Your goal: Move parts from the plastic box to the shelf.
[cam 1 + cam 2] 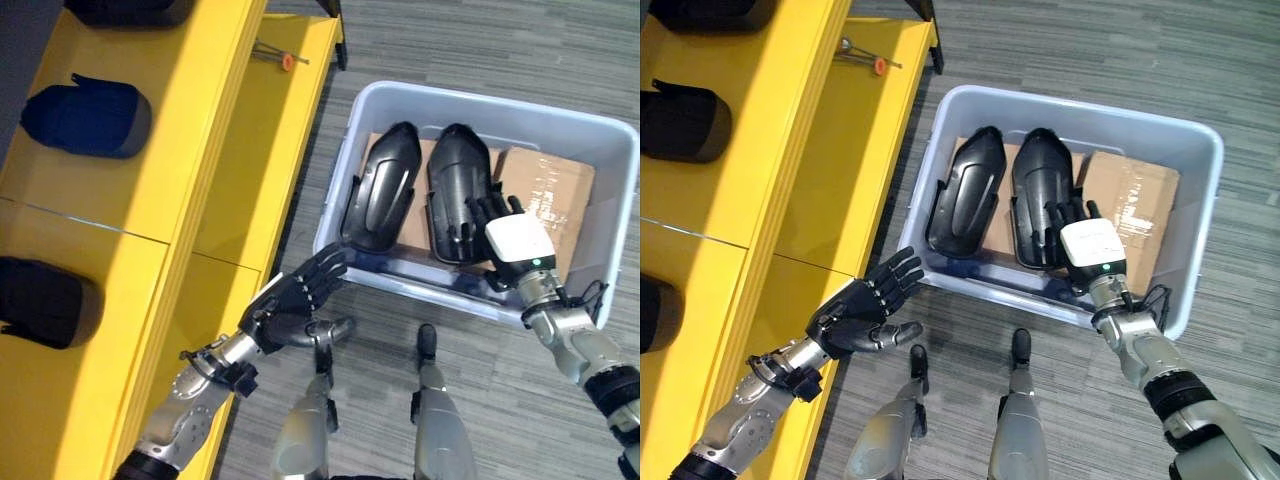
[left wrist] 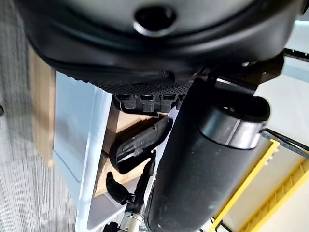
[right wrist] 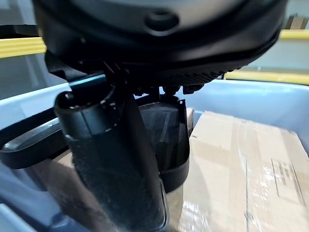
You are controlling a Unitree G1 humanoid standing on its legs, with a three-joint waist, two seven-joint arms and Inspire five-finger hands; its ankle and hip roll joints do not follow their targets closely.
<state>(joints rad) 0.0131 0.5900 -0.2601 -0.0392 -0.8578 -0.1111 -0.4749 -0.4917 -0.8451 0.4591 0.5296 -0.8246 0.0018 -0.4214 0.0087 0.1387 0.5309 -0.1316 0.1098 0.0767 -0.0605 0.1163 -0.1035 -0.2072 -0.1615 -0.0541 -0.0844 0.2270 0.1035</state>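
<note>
The box (image 1: 610, 215) sits on the floor just beside the yellow shelf (image 1: 215, 150). Two black parts lie side by side inside it on cardboard (image 1: 545, 185): one part (image 1: 385, 185) toward the shelf side, the other part (image 1: 455, 185) next to it, farther from the shelf. The right hand (image 1: 1080, 240) reaches into the box over the farther part, fingers extended along its surface; whether they grip it cannot be told. The left hand (image 1: 865, 305) hovers outside the box at its shelf-side corner, fingers spread and holding nothing. Dark parts (image 1: 90, 115) rest on the shelf. A screwdriver (image 1: 275, 55) lies on the shelf's far end.
</note>
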